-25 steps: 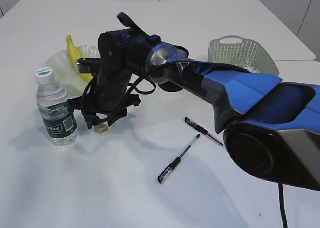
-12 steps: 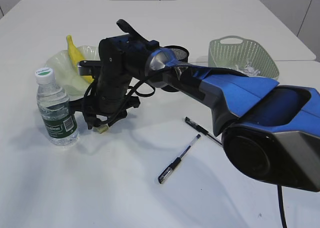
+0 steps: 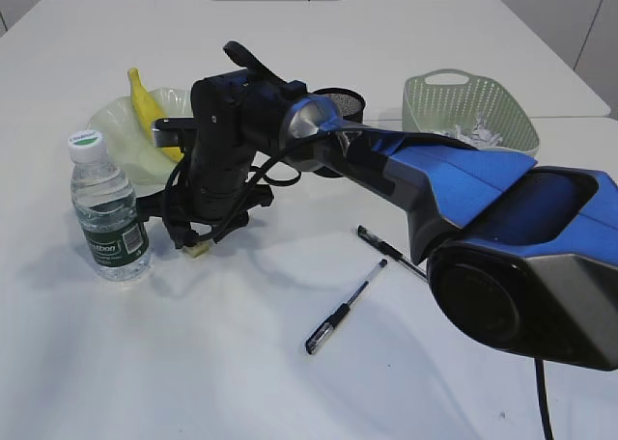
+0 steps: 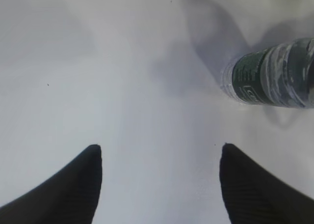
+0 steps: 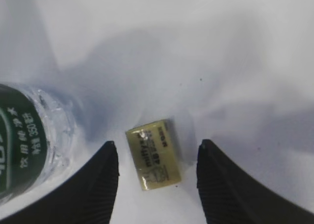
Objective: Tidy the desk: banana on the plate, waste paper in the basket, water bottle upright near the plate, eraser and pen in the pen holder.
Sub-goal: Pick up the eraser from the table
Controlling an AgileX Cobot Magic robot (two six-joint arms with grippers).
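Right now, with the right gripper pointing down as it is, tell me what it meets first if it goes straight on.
The eraser. It lies on the table between the open right gripper, apparently untouched. The bottle stands off to one side, likely clear, though depth is hard to judge.

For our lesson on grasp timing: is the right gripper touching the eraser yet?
Apart. The right wrist view shows the eraser lying on the table between the open right gripper fingers, with bare table visible on both sides of it.

Clear glossy plastic bottle [image 3: 105,211] (green label); matt white table [image 3: 193,363].
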